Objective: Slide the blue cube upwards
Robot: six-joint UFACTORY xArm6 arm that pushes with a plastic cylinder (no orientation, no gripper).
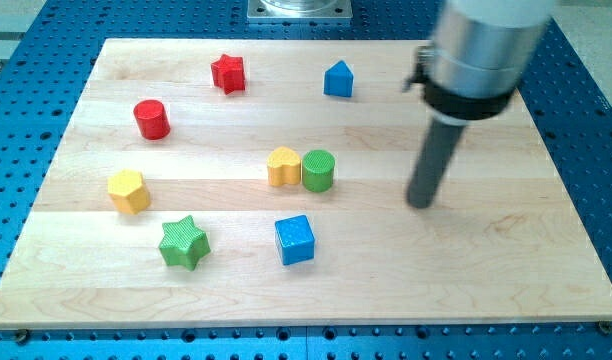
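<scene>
Resting on bare board, my tip [420, 203] right of blue cube [294, 240], well apart, no pincer fitted.

— What does the arm look like from where you stand?

— Its upper part is a broad cylinder of pale, brushed silver metal, blurred and cut off by the view's top edge.

— And below that?

— A thick black collar rings the cylinder's lower end, with a small black lug jutting out on the side toward the view's left.

— Then the rod?

— Yes: a straight, smooth, dark grey rod, much narrower than the collar, the same width all along. My tip [420, 204] is its flat, blunt end, slightly darker. No cables, screws or markings are clear enough to make out.
</scene>
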